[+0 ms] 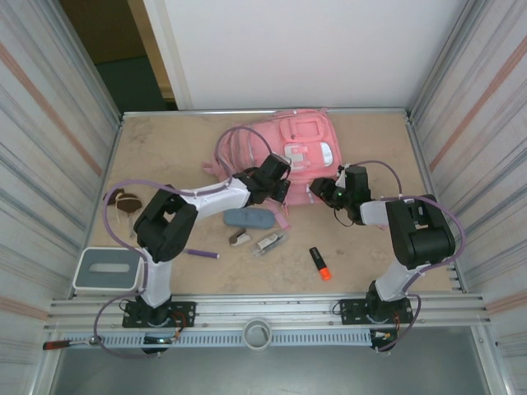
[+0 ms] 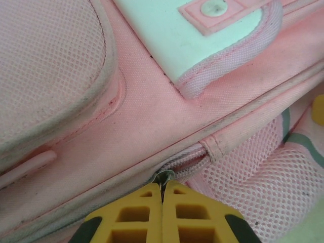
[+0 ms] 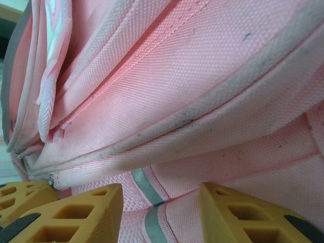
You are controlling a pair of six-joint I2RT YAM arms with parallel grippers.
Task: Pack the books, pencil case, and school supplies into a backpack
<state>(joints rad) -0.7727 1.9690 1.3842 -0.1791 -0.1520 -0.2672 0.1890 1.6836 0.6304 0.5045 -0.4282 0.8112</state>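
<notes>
We hold the left pincer [image 2: 163, 190] clenched on the zip pull [image 2: 164, 177] at the near side of the backpack [image 1: 305, 136], which lies far-centre on the worktop [image 1: 165, 156]. We should draw steadily along the zip line, not upward. The right pincer [image 3: 161, 200] can brace it, its jaws apart astride the fabric, though we cannot tell whether it grips. We can read no brand or writing.

Left arm [image 1: 165, 230], right arm [image 1: 420, 234]: black housings, white links, lilac cables; bases at 6 o'clock. Fingers [image 2: 174, 197] yellow, lattice-cut.
</notes>
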